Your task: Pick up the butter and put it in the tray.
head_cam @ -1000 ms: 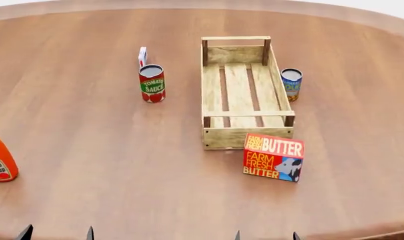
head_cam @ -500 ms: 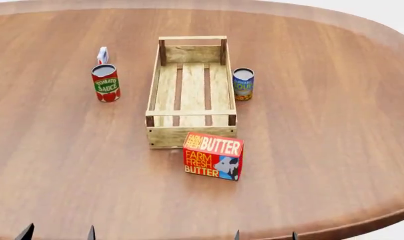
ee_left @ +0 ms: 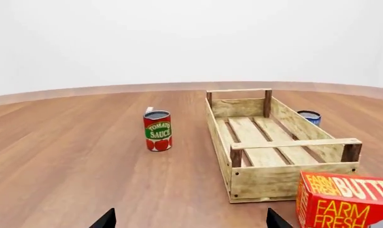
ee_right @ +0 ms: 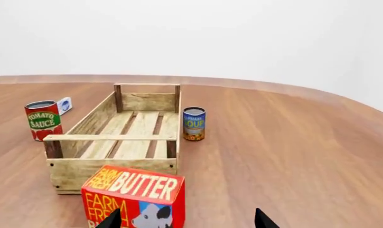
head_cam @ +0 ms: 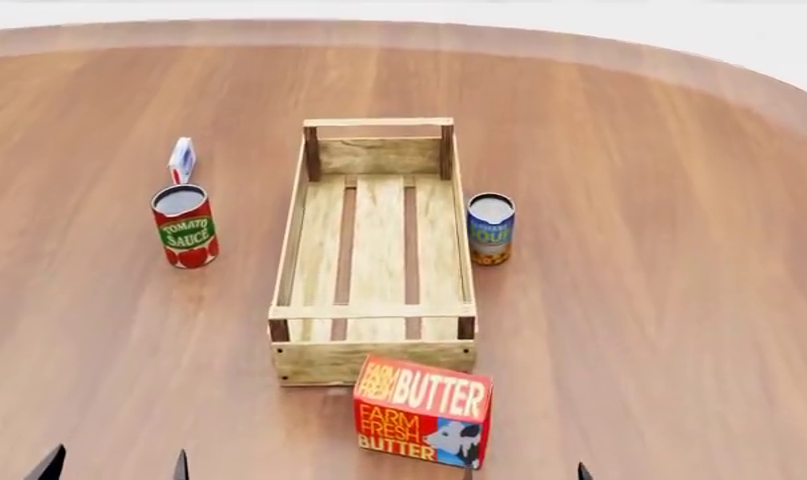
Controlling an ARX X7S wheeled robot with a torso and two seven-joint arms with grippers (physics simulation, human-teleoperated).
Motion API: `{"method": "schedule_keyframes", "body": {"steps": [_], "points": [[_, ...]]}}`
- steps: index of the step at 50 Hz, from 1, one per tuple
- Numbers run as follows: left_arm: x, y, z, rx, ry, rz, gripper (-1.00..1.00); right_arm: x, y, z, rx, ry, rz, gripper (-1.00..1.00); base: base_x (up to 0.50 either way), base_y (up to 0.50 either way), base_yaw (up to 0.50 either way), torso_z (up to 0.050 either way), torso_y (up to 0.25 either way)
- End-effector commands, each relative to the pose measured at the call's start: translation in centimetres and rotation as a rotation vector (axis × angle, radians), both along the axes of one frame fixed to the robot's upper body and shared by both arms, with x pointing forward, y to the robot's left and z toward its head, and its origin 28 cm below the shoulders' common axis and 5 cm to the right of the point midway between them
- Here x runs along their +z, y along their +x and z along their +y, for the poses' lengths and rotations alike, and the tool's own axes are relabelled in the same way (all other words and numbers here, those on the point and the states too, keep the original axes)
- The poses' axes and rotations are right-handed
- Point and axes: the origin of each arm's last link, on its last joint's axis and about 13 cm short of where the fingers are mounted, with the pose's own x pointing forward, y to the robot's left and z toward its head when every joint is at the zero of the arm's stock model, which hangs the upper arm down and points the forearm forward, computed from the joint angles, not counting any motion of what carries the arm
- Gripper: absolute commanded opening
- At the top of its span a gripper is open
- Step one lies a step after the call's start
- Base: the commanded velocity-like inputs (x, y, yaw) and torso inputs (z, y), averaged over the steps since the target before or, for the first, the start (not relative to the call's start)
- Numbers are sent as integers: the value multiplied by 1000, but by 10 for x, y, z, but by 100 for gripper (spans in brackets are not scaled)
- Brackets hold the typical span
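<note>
The butter (head_cam: 423, 411) is a red-and-orange box standing upright on the wooden table, just in front of the near end of the tray (head_cam: 375, 360). The tray is a long light-wood crate with a slatted bottom and nothing in it. In the right wrist view the butter (ee_right: 134, 197) stands close ahead, overlapping one fingertip of my right gripper (ee_right: 187, 220), whose jaws stand wide apart with nothing held. The left wrist view has the butter (ee_left: 345, 201) off to one side of my left gripper (ee_left: 190, 220), also open and holding nothing. In the head view only the dark fingertips (head_cam: 179, 466) show at the bottom edge.
A tomato sauce can (head_cam: 184, 227) stands left of the tray with a small white carton (head_cam: 182, 160) behind it. A blue soup can (head_cam: 490, 229) stands close to the tray's right side. The round table's edge (head_cam: 723, 78) curves away at the far right.
The head view has shifted: tray, cans and butter first slid left in the picture, then lower and nearer. The ketchup bottle has left the view. Nothing on the table has moved.
</note>
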Motion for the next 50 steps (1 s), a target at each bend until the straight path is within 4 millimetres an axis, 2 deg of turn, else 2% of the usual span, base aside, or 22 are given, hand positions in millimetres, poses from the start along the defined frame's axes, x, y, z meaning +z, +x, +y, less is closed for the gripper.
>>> {"method": "schedule_keyframes", "body": {"steps": [1, 34, 44, 50], "points": [[0, -1, 0, 2, 4, -3, 100, 1, 0, 0, 1, -7, -4, 100, 500, 0, 0, 0, 0], [3, -1, 0, 0, 12, -8, 100, 3, -1, 2, 14, -3, -8, 100, 500, 0, 0, 0, 0], [1, -2, 0, -1, 10, -5, 100, 3, 0, 1, 3, 13, 19, 100, 0, 0, 0, 0, 0], [4, -3, 0, 0, 10, -8, 100, 11, 2, 0, 17, 33, 80, 100, 0, 0, 0, 0, 0]]}}
